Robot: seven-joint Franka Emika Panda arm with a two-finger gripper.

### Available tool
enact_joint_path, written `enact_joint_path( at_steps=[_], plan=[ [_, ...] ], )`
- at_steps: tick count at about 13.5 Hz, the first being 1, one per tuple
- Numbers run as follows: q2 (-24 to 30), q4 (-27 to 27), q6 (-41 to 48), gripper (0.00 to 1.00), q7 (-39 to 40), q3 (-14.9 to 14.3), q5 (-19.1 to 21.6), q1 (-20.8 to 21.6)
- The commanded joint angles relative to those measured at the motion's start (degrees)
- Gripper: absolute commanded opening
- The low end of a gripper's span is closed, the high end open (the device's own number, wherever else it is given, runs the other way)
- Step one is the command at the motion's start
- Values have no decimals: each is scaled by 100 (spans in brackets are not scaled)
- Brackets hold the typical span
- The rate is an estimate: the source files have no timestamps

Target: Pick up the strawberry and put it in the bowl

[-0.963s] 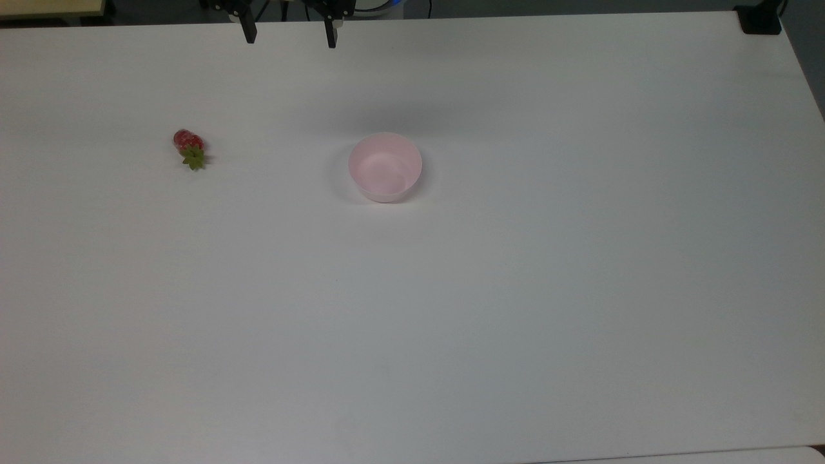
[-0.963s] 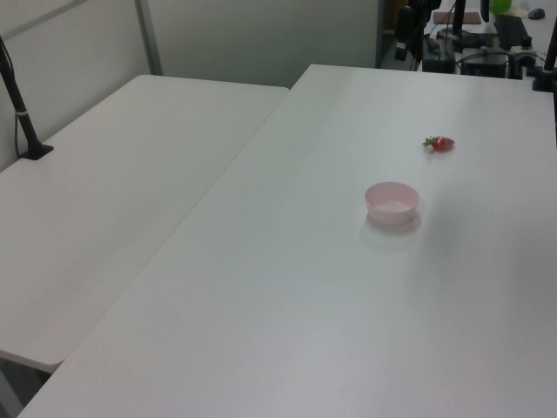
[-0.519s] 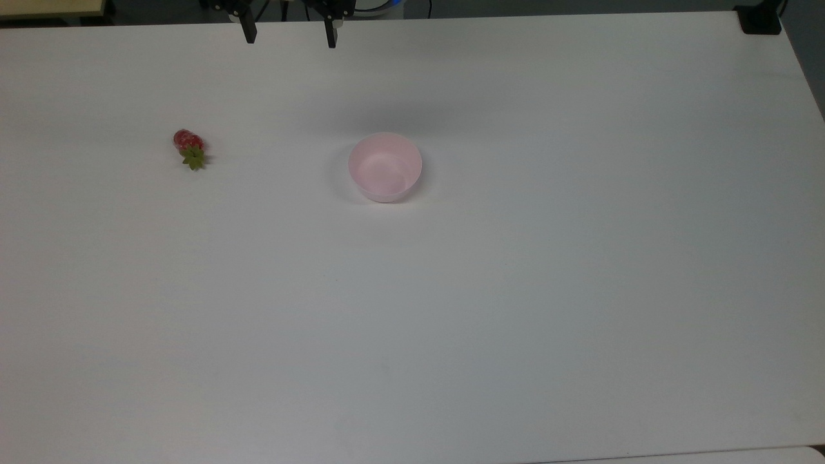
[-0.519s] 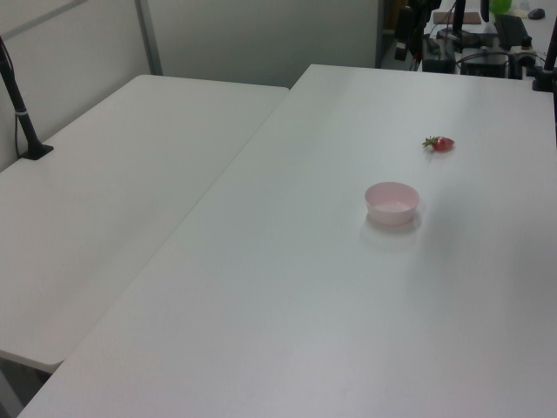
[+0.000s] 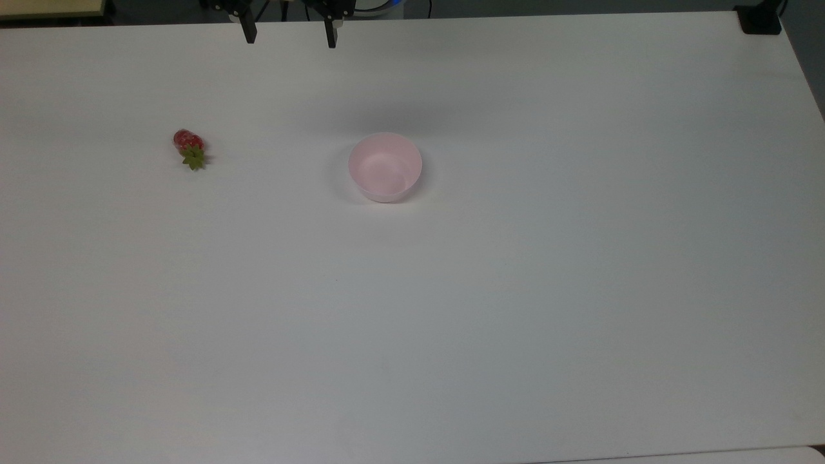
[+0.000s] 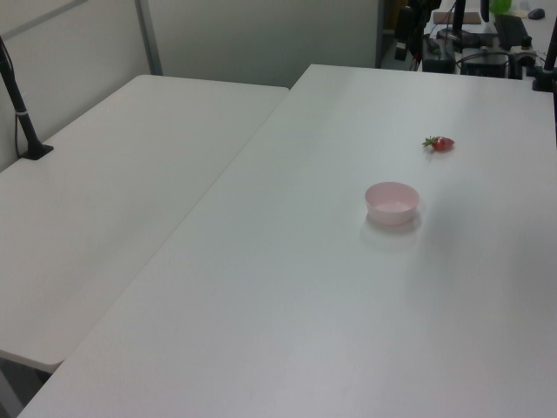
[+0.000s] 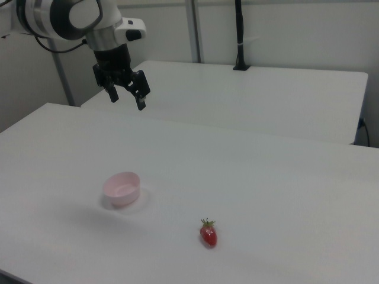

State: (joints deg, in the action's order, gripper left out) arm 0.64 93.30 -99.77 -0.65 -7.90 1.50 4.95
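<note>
**Gripper raised at the far edge; strawberry off to one side, lying flat**

Item 1, gripper (image 5: 289, 35): empty, its two dark fingers (image 5: 249, 32) spread wide apart. It hangs well above the desk (image 5: 515, 290), over the far edge as the top view shows it; in the right view (image 7: 126, 94) it is high over the desk's back edge, pointing down with a slight tilt. It touches nothing.

Item 2, strawberry (image 5: 188, 145): lying on its side on the bare desk, near the top view's left edge and toward the far side. It is well apart from the gripper, lying to the top view's left of it and nearer the camera. Long axis: it runs roughly from the far edge toward the near edge in the top view, red tip pointing to the far edge, green leafy cap pointing to the near edge with a slight lean to the top view's right. In the right view (image 7: 208, 234) it lies toward the near edge, cap facing away from the camera.

Item 3, bowl (image 5: 385, 166): upright, empty, toward the far side, to the top view's right of the strawberry and well apart from it.

Judgement: the fetch has not begun. The gripper must travel sideways and down, and closing across the fruit's short width, on the red body clear of the cap, looks the surer hold.
</note>
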Motion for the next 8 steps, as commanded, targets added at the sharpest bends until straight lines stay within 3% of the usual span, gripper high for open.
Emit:
enact_joint_path(
  at_steps=[1,8],
  plan=[
    [-2,65,63,100,109,-80,114,85],
    [-47,48,71,100,91,-71,149,129]
  ],
)
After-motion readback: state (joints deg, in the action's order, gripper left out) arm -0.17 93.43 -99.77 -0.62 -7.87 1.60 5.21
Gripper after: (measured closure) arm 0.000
